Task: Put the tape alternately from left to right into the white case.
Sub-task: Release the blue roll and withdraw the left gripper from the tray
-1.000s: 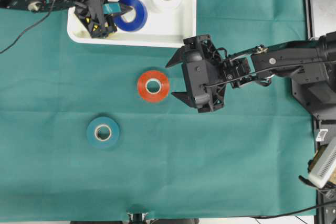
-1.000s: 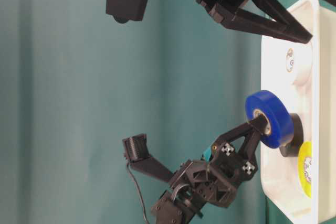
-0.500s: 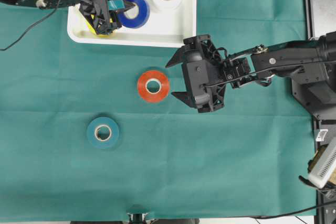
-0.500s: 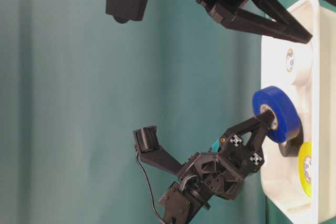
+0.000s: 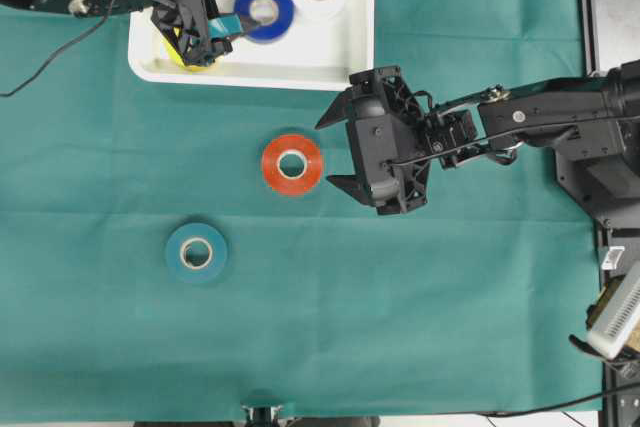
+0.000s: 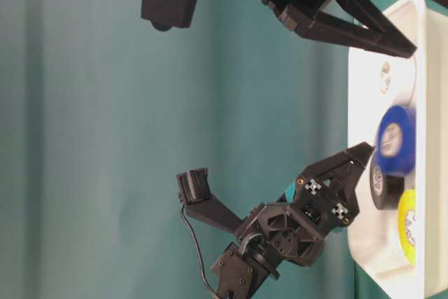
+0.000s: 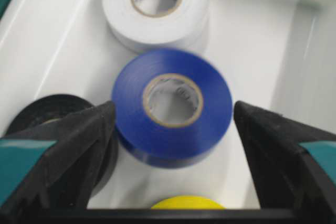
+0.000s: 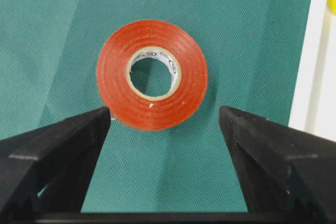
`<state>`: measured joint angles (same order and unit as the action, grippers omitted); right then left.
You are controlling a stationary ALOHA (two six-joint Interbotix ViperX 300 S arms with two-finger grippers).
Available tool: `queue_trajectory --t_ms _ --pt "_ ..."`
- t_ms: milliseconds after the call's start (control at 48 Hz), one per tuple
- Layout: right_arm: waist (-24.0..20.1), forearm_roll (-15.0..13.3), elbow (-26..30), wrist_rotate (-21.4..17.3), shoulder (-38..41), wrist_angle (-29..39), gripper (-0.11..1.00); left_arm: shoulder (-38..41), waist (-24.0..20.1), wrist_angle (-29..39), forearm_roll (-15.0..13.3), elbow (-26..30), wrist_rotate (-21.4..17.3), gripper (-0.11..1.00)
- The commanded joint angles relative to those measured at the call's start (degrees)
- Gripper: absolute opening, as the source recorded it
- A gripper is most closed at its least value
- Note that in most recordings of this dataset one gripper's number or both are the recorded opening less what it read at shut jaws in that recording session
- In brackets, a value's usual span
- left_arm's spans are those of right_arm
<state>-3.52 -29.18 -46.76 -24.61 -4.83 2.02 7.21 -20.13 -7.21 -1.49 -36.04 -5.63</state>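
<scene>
Glossy blue ring-shaped roll of electrical tape [image 7: 172,107] with pale core, lying in the shallow white plastic case with rounded corners [image 5: 300,59], between spread jaws of the left gripper [image 7: 173,129], untouched. Alongside in the case: smooth white roll [image 7: 156,7], black roll [image 7: 55,114], yellow roll [image 7: 189,203]. On the woven green cloth over the tabletop [image 5: 400,327]: red roll [image 8: 152,75] ahead of the right gripper's [image 8: 164,124] spread jaws; teal roll [image 5: 196,252] well apart.

No legible text anywhere. Faint printing on pale cores of red roll [image 8: 152,75], blue roll [image 7: 172,106] and white roll [image 7: 156,4], too small or blurred to read. Black-and-white square markers on left end effector [image 6: 336,194] carry no characters.
</scene>
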Motion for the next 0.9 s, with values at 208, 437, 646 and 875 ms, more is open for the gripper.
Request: queue_trajectory --t_ms 208,437,646,875 --pt "-0.18 0.09 1.14 0.00 -0.26 -0.35 0.82 -1.14 0.26 -0.53 0.09 0.88 0.09 0.92" --pt "-0.18 0.09 1.14 0.00 -0.26 -0.35 0.82 -1.67 0.97 -0.35 0.00 0.88 0.09 0.92" --pt "-0.18 0.09 1.05 0.00 -0.26 -0.35 0.82 -2.90 2.29 -0.18 0.09 0.18 0.00 0.92" --pt "-0.18 0.09 1.05 0.00 -0.26 -0.35 0.82 -6.06 4.57 -0.09 0.09 -2.64 0.00 0.92"
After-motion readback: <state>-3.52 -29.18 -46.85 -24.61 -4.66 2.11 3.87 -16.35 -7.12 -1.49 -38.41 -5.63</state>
